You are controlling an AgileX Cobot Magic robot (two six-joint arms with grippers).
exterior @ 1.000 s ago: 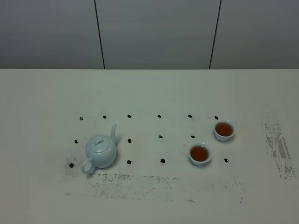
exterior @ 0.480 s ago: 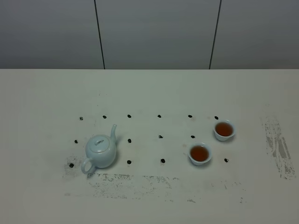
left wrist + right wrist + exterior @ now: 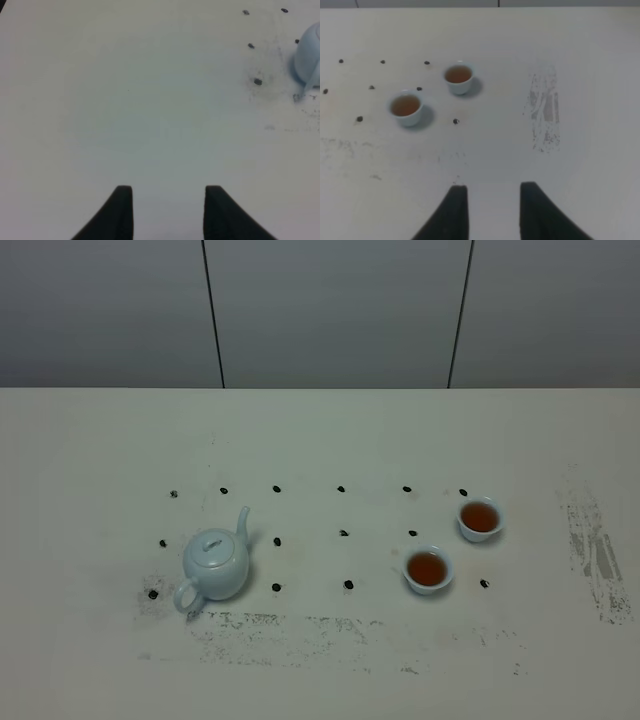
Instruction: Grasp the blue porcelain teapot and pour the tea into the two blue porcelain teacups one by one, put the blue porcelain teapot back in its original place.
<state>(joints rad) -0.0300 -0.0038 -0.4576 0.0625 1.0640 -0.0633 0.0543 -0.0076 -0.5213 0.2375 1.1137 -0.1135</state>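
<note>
I see the pale blue, round-bellied porcelain teapot [image 3: 215, 564] standing upright on the desk [image 3: 320, 660], left side, handle toward me, nearer my left gripper [image 3: 169, 192]; both filled teacups [image 3: 428, 570] sit right. Both grippers' jaws are apart, empty.

No readable text or labels.

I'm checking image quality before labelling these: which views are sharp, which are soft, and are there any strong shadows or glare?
Exterior high view: evenly lit and fairly sharp, with the teapot and both teacups casting only faint shadows and no glare. Left wrist view: the teapot at the frame edge is blurred, and the dark jaws are soft. Right wrist view: the cups are slightly soft, with mild shadows beside them.
</note>
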